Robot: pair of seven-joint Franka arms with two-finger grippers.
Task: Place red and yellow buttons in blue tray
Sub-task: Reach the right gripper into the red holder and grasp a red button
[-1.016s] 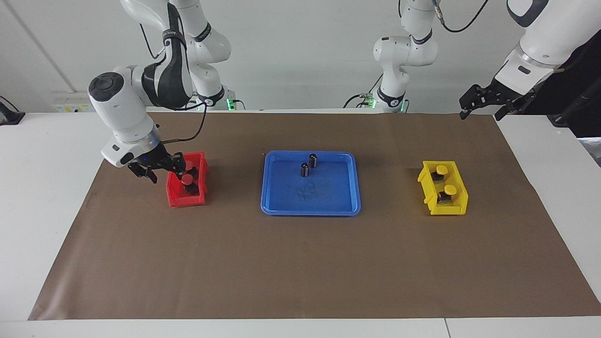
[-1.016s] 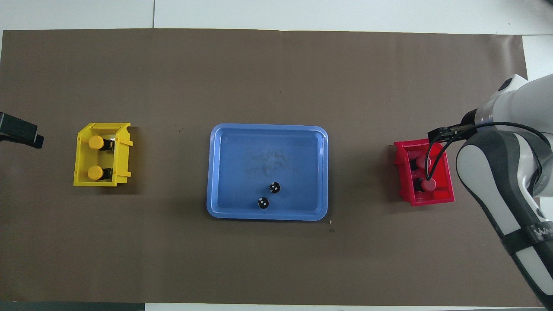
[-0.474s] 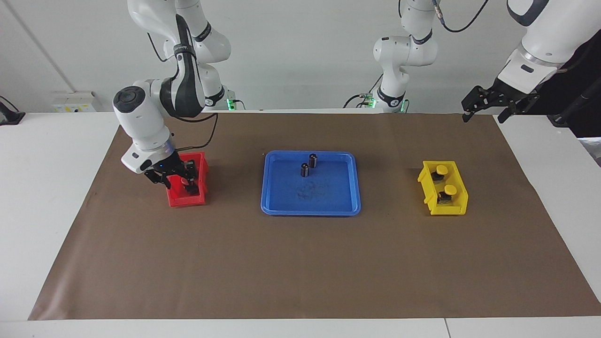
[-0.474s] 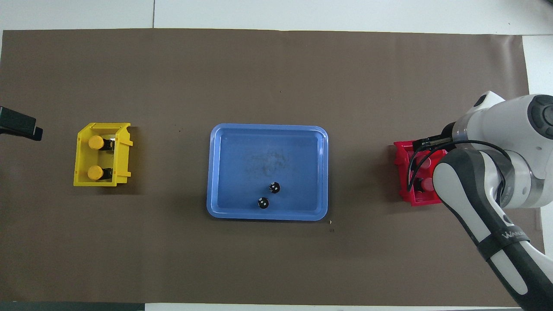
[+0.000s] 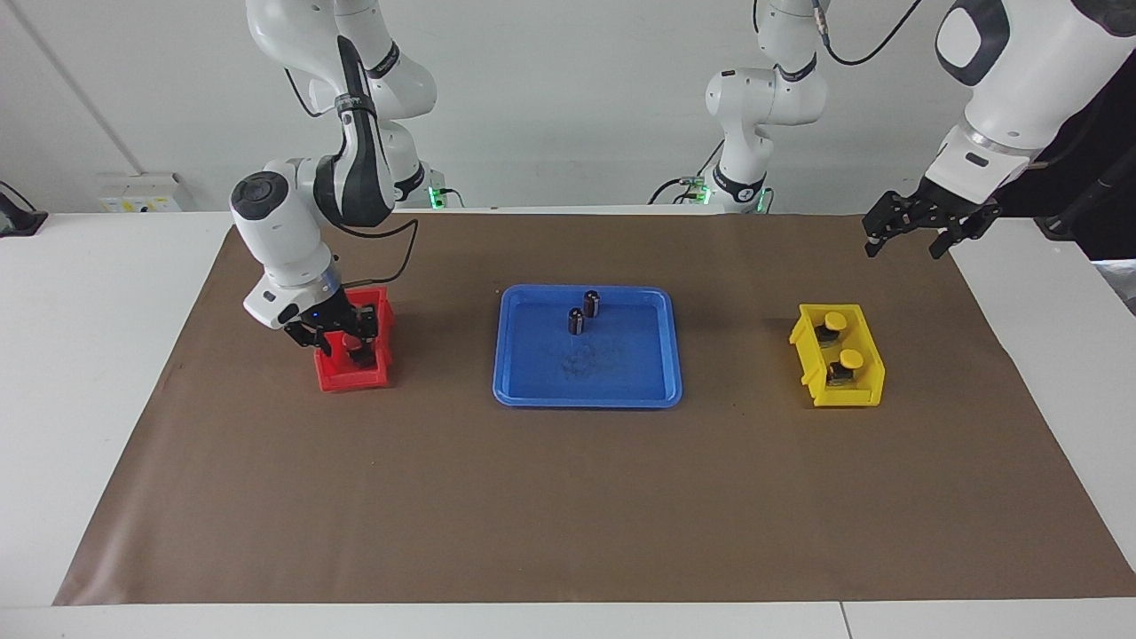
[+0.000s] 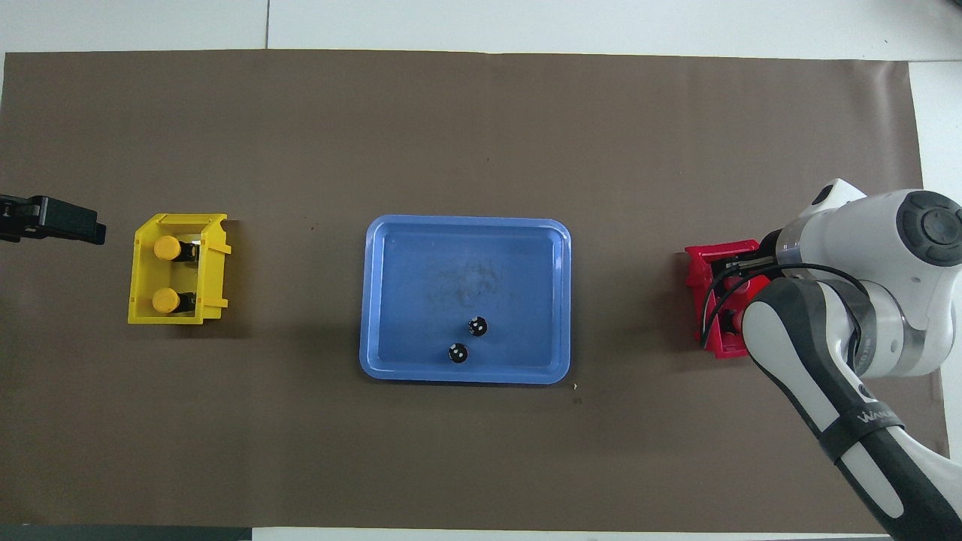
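Observation:
The blue tray (image 5: 586,399) (image 6: 466,376) lies at the table's middle. Two yellow buttons (image 5: 833,319) (image 5: 850,358) stand in the yellow bin (image 5: 865,392), and they show in the overhead view (image 6: 165,247) (image 6: 164,300). The red buttons sit in the red bin (image 5: 351,382) (image 6: 703,263), mostly hidden by my right gripper (image 5: 337,339). That gripper is open and lowered into the red bin, astride a red button (image 5: 349,336). My left gripper (image 5: 905,247) (image 6: 71,224) is open and empty, in the air near the yellow bin, toward the left arm's end.
Two dark capless cylinders (image 5: 592,303) (image 5: 576,320) stand in the blue tray, on its side nearer the robots. They also show in the overhead view (image 6: 477,326) (image 6: 458,352). A brown mat (image 5: 568,497) covers the table.
My right gripper has gone down inside the red bin. My left gripper has shifted a little toward the yellow bin.

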